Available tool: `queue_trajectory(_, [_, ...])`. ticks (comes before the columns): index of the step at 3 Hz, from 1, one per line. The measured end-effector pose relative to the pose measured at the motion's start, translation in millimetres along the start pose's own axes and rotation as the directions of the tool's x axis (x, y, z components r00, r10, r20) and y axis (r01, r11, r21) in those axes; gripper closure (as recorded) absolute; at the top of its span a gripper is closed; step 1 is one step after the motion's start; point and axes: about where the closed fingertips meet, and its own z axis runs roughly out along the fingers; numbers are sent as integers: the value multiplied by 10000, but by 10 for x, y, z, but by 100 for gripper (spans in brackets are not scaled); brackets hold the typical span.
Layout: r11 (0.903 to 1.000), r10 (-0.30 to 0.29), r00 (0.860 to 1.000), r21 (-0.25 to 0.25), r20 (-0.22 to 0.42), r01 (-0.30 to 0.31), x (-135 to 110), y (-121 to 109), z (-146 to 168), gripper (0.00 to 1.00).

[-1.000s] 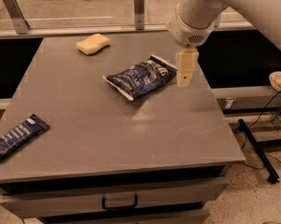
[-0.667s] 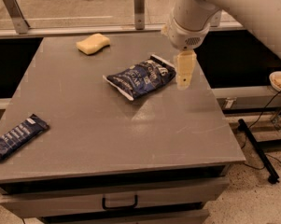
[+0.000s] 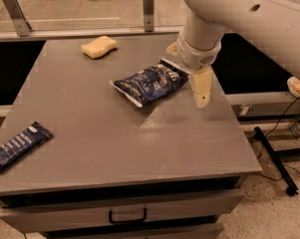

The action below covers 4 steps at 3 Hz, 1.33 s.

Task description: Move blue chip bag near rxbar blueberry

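The blue chip bag (image 3: pixel 148 82) lies puffy and dark navy with white lettering on the grey table (image 3: pixel 114 138), right of its middle. The rxbar blueberry (image 3: pixel 19 146), a slim flat dark blue bar, lies at the table's front left edge, far from the bag. My gripper (image 3: pixel 187 68) hangs from the white arm at the bag's right end. It is open, with one cream finger (image 3: pixel 202 86) on the near right side of the bag and the other finger behind the bag's far end. The bag still rests on the table.
A yellow sponge (image 3: pixel 98 47) lies at the back of the table. A drawer with a dark handle (image 3: pixel 127 215) is below the front edge. Metal rail posts (image 3: pixel 148 1) stand behind the table. A black stand leg (image 3: pixel 274 156) lies on the floor at right.
The gripper has come lower and slightly towards the front, closer around the bag's right end. The bag, bar and sponge have not moved.
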Motion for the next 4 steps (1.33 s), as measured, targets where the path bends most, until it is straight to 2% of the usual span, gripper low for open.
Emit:
queue_trajectory(1, [9956,-939,9956,-9,48,939,-137,37,78,0])
queue_trajectory(3, [9766,-2145,9764,-127,265,2149,-439,1,294,0])
queue_trajectory(4, [9688,-2469,9683,-107,371,2475,-534,4,353,16])
